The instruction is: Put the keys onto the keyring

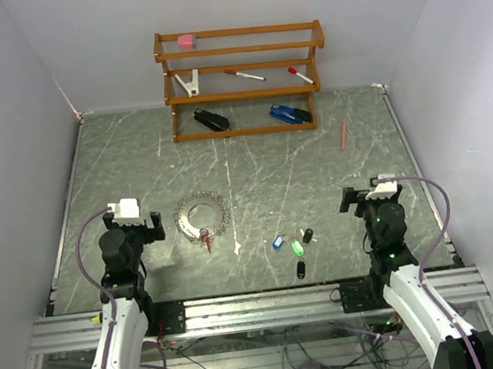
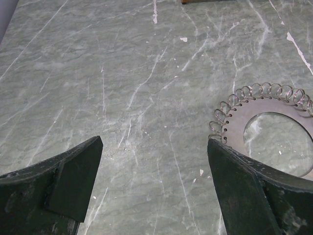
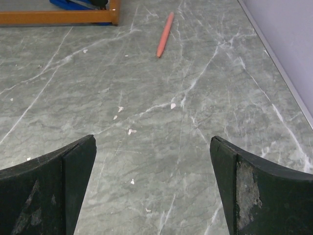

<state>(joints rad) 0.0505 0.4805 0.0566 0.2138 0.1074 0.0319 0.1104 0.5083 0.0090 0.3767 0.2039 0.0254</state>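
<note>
left gripper (image 1: 133,224) and right gripper (image 1: 373,197) both stood wide apart, empty. keyring (image 1: 201,216) lay flat just right of the left gripper: judged stiff, thin, slippery; pinch across its flat band. silvery, coil-fringed rim, red tag. keys (image 1: 294,243) clustered front-centre: light, take by the coloured heads.

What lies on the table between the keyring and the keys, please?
In the top external view, nothing but bare marbled table, marked by a small white fleck, separates the keyring from the keys.
</note>
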